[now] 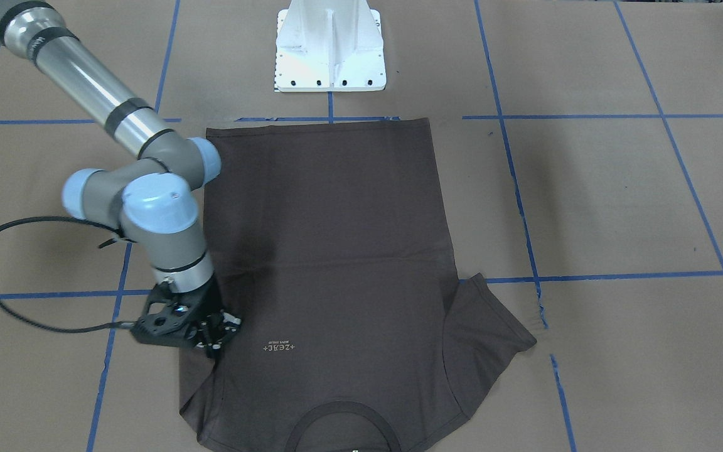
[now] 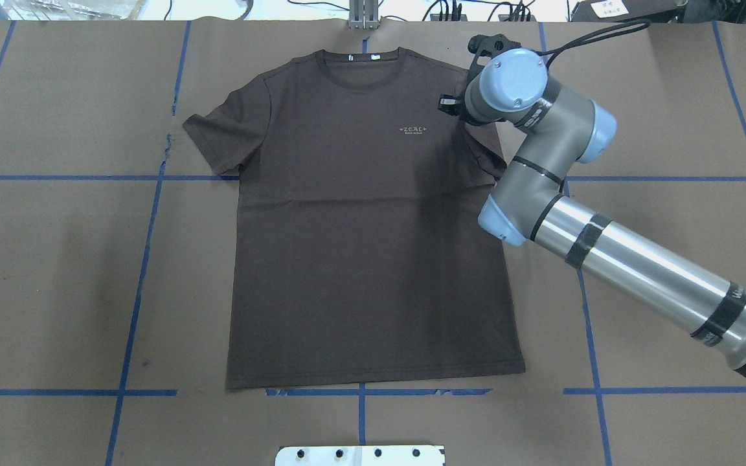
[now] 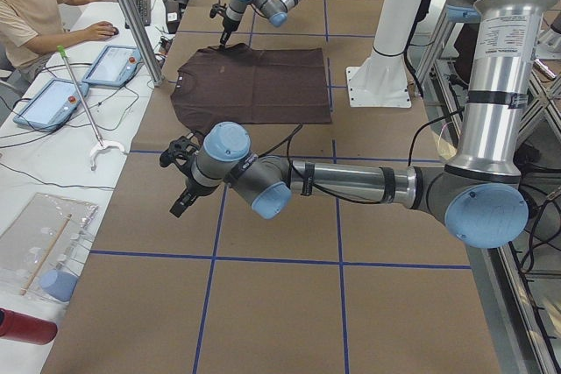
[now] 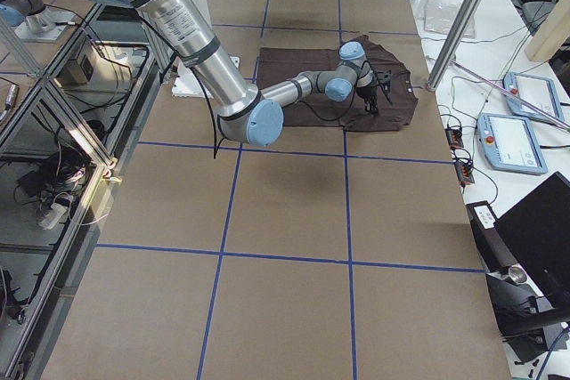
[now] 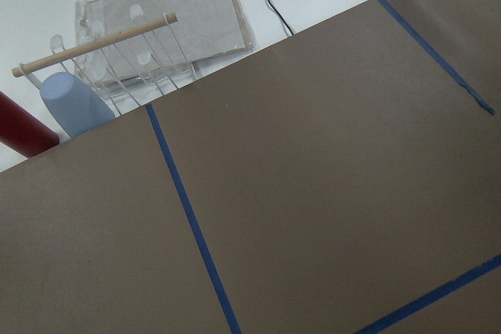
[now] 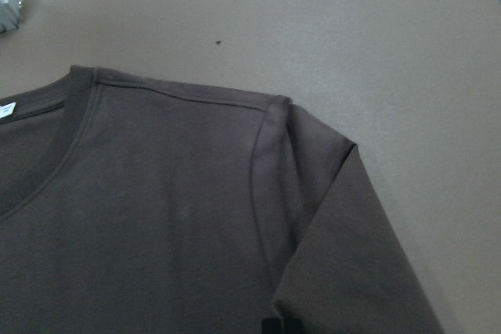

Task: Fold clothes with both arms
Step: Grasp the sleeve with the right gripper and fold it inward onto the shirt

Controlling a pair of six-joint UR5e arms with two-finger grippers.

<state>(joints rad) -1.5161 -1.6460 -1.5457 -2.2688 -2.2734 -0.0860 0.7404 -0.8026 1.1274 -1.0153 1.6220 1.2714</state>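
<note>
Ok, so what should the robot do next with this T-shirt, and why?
Probably bring the left gripper across to the free sleeve. The T-shirt lies flat with one sleeve being folded inward, and the right gripper is down at the opposite sleeve, while the left one hangs over bare brown paper, well off the shirt. A two-arm fold likely needs both sides held.

light: even and diffuse, cast from above | shadows: soft patches are thrown on the bench [image 2: 88, 278] and T-shirt [image 2: 360, 259] | glare: bright streaks are seen on the right arm [image 2: 638, 268] tube | right wrist view: softened throughout, top strip blown out
</note>
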